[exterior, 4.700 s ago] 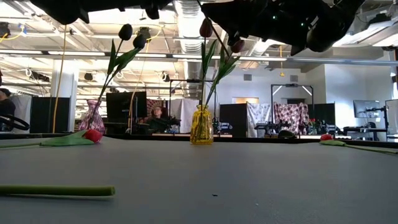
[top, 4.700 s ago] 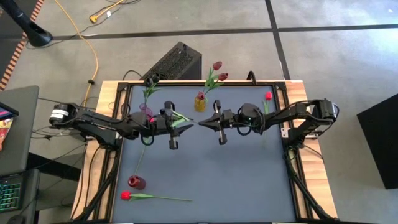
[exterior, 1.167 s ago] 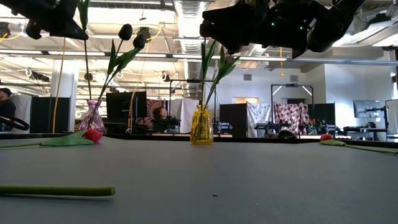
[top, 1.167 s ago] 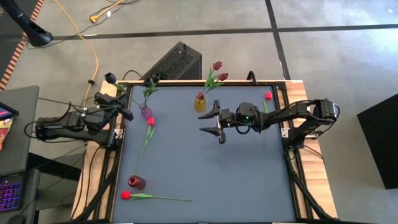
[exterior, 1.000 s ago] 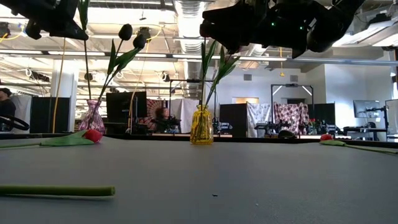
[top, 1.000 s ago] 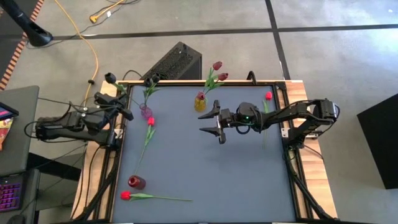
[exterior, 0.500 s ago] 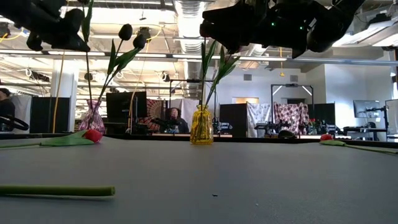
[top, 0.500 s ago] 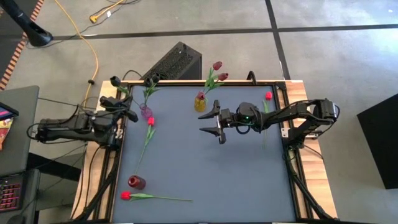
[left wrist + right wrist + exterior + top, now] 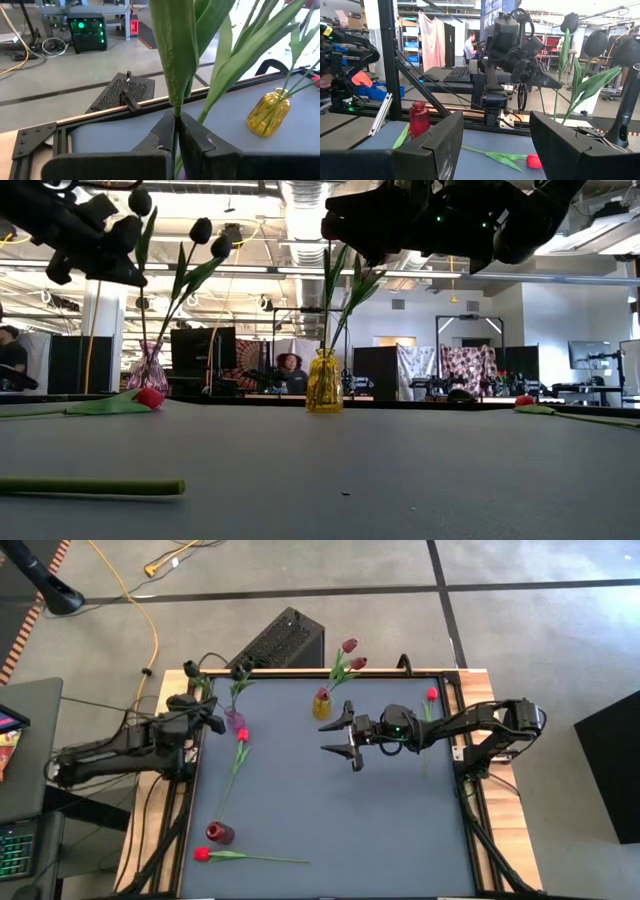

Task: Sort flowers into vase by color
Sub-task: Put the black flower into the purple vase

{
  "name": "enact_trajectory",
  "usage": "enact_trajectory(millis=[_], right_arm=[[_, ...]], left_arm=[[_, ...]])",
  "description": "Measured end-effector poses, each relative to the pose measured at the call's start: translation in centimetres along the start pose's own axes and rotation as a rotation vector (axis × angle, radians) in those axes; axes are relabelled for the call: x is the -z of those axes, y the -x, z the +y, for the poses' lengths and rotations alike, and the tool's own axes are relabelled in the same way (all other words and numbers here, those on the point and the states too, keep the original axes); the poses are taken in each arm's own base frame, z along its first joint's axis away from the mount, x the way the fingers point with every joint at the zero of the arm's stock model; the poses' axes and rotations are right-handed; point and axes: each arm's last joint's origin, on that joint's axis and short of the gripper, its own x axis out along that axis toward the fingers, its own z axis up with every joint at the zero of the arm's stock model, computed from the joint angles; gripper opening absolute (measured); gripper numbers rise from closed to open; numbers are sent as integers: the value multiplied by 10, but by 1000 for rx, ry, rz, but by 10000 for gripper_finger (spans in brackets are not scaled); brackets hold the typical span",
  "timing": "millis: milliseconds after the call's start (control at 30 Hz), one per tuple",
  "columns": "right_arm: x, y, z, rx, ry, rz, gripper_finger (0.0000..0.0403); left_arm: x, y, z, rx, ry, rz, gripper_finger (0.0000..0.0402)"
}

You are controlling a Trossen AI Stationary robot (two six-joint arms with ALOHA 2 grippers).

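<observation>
While the right gripper (image 9: 340,739) hangs wide open near the yellow vase (image 9: 322,705), the left gripper (image 9: 205,716) pinches a dark tulip's stem (image 9: 174,107) beside the pink vase (image 9: 234,720).

You can't see the bud of the stem (image 9: 175,65) in your left pincer (image 9: 177,131): the wrist picture's top edge cuts it off. The pink vase (image 9: 234,720) hides below.

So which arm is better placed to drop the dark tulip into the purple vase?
Left. Its tool is shut on the dark tulip right beside the purple vase. The right tool hangs open and empty over mid-table.
</observation>
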Motion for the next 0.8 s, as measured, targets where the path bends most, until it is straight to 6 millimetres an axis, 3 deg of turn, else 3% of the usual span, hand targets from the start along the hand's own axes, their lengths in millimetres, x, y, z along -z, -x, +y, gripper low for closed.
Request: enact_trajectory(millis=[200,567,800], right_arm=[[0,0,0,0,5,1,255],[0,0,0,0,7,4,255],[1,0,0,0,9,8,255]], left_arm=[[-1,-2,1,11,13,8,12],[-1,-3,0,103,-12,58,112],[-19,7,0,183,-9,119,149]])
